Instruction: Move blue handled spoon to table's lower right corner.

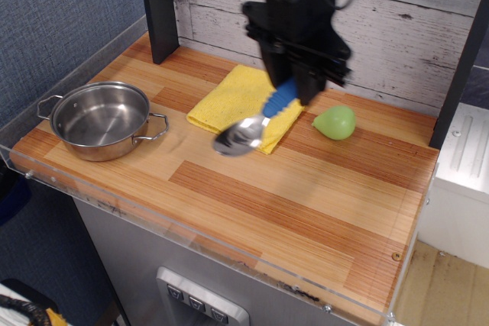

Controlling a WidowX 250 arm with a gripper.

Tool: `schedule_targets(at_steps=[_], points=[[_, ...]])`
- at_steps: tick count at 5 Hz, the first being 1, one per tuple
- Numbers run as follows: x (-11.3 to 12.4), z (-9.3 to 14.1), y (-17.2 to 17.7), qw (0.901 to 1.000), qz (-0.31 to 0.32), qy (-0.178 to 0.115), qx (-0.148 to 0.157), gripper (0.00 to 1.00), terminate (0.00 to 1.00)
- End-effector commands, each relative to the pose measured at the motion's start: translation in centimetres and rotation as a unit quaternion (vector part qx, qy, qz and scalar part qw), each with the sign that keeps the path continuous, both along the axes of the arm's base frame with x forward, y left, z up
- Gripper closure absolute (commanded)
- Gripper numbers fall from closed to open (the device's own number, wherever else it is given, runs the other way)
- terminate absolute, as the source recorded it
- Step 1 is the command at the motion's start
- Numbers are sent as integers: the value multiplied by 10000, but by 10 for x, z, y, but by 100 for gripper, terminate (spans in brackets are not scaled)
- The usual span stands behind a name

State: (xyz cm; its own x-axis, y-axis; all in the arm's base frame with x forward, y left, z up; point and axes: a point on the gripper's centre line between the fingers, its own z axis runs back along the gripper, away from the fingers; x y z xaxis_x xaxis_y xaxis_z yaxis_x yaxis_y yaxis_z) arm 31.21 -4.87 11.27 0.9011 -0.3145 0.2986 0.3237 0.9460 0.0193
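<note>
My gripper is shut on the blue handled spoon, gripping the bright-blue handle. The spoon hangs tilted in the air, its shiny metal bowl pointing down-left above the front edge of a yellow cloth. The gripper stands over the middle rear of the striped wooden table. The table's lower right corner lies well away from the spoon, toward the front right.
A steel pot with two handles stands at the left. A green pear-shaped object lies right of the cloth. A dark post stands at the back left. A clear acrylic rim runs along the front edge.
</note>
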Motion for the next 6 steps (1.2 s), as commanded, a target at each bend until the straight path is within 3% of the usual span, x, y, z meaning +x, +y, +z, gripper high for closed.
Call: schedule_targets(at_steps=[1, 3, 6], points=[[-21, 1, -40, 9987, -498, -130, 38, 100, 0], [-23, -38, -62, 9968, -760, 166, 182, 100, 0], [-14, -95, -52, 9948, -677, 687, 340, 100, 0]])
